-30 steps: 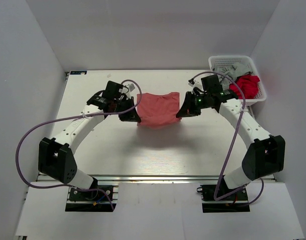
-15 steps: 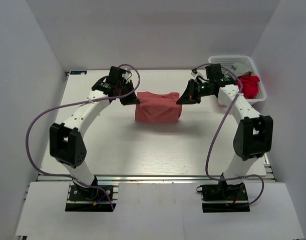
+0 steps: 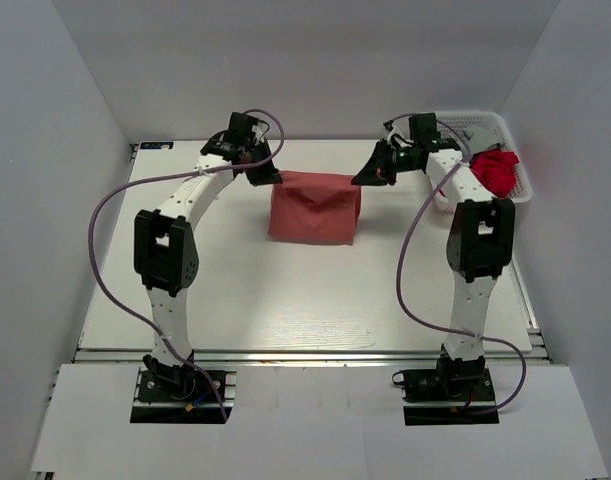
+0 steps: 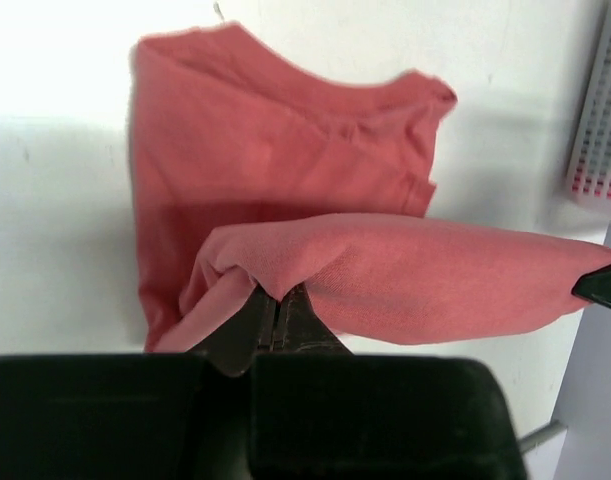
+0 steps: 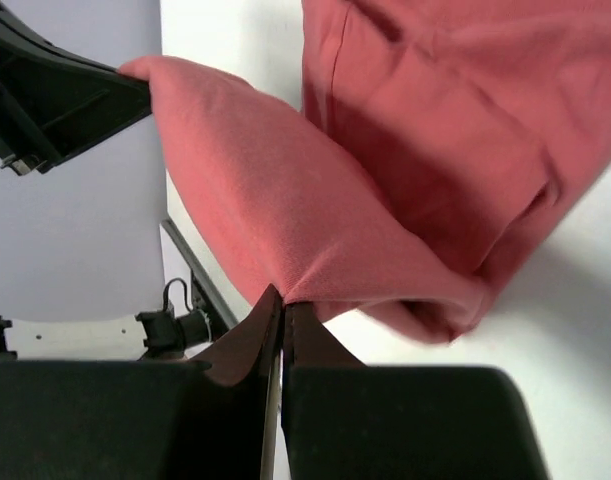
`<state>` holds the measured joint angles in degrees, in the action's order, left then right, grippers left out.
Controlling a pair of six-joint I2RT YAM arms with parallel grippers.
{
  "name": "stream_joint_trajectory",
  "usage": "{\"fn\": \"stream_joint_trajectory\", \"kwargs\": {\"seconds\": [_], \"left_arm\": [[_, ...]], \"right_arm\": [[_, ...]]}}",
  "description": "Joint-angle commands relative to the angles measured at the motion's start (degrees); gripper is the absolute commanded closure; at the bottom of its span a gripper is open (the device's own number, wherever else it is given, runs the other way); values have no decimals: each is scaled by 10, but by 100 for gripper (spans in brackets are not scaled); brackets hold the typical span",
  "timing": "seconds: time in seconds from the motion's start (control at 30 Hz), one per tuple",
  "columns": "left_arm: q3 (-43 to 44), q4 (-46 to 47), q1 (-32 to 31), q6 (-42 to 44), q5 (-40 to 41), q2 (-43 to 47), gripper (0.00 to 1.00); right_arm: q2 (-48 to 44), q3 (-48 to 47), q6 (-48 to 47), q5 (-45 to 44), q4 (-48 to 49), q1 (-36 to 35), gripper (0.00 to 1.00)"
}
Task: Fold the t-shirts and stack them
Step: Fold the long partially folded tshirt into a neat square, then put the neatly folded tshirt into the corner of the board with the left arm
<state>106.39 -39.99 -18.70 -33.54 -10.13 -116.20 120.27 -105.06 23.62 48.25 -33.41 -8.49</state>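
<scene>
Hanging between the two arms, the salmon-red t-shirt (image 3: 313, 210) sits toward the far edge of the bench (image 3: 285, 290), about midway between its left and right edges; its upper edge is raised off the surface and drawn into a nearly straight line, while the lower part lies on the bench in a roughly rectangular, doubled-over shape. The left fingers (image 4: 303, 328) are pressed together on a bunched corner of the cloth at the shirt's left end, the fabric puckering around their tips; the right fingers (image 5: 310, 348) are likewise clamped on the opposite corner, the cloth drawn to a point where they pinch it. In the left wrist view the lifted layer stretches as a taut band across to the tip of the other arm's fingers at the right side of the picture; under it the flat part shows a curved, seamed edge that looks like the neckline. The cloth is plain, matte and soft, with a shallow V-shaped crease near the top in the overhead view and a shadow beneath the raised fold. A brighter red t-shirt (image 3: 493, 170) lies crumpled in the white mesh basket (image 3: 490, 120) at the far right corner of the bench, well apart from the salmon one and just beside the right arm.
</scene>
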Motion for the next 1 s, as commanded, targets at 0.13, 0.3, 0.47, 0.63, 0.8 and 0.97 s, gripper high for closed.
{"fn": "stream_joint_trajectory", "kwargs": {"seconds": [0.13,0.3,0.47,0.63,0.8,0.97], "left_arm": [[134,85,37,4,-6,-118,52],[263,95,55,4,-68,-195,0],[165,159,55,44,-79,-152,0],[186,74,42,157,-88,-175,0],[166,31,37,182,-92,-191,0],[142,21,31,213,-79,-193,0]], "right_arm": [[135,-131,38,10,162,21,70],[226,-278,57,55,193,35,10],[121,-149,-11,-16,183,26,10],[101,-153,-91,-111,37,12,10],[48,-80,-115,-163,13,5,10],[-13,1,-122,-190,17,1,10]]}}
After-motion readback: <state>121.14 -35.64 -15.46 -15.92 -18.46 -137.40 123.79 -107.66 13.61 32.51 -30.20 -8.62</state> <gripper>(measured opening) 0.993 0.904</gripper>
